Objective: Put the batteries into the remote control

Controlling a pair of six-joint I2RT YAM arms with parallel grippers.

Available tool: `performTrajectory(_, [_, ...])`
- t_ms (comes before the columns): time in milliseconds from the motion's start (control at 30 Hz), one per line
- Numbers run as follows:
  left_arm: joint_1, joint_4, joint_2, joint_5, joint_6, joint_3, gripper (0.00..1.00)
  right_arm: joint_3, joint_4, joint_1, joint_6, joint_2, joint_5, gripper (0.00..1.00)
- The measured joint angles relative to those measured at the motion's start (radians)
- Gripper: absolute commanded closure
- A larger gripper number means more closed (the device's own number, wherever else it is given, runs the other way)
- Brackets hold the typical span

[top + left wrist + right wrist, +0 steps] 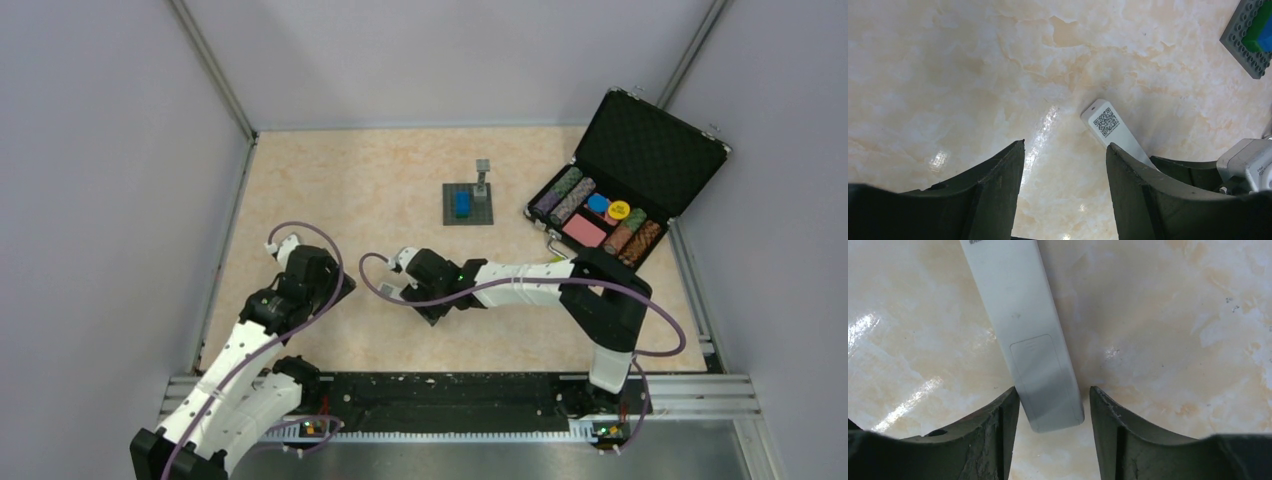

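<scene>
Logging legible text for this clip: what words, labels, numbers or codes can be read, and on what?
QR code, no words beside it: on the remote.
"intel", tiny: on the grey camera box.
Dark print at the remote's end, right wrist view: cut off, unreadable.
Chips: too small to read.

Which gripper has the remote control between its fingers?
The right gripper: the remote control lies between its jaws, but only beside the left gripper.

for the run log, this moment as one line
remote control: back up, cover on | right end effector: open, straddling its end | left end effector: open, empty | batteries: unseen
</scene>
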Motion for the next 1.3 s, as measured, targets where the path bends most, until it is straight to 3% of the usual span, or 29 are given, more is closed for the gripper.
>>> performTrajectory(267, [0.006,-0.019,0.004,-0.023,0.006,0.019,0.35,-0.006,0.048,0.018,-0.021,0.002,-0.005,0.73])
performTrajectory(500, [0.007,-0.060,-0.009,-0.081,0.005,0.083,0.35,-0.037,0.079,0.021,0.006,-0.021,-0.015,0.73])
performTrajectory(867, [0.007,-0.126,-0.092,-0.196,-0.050,0.189,0.34,-0.095,0.136,-0.062,0.135,-0.283,-0.097,0.76])
performTrajectory(967, [0.008,-0.057,-0.115,-0.109,-0.008,0.189,0.32,-0.100,0.167,-0.105,0.204,-0.356,-0.167,0.76])
performTrajectory(1133, [0.009,0.238,-0.122,0.217,0.093,0.187,0.23,-0.100,0.256,-0.168,0.364,-0.419,-0.337,0.76])
performTrajectory(1300, [0.009,0.474,-0.093,0.454,0.148,0.188,0.21,-0.098,0.370,-0.187,0.547,-0.422,-0.510,0.76])
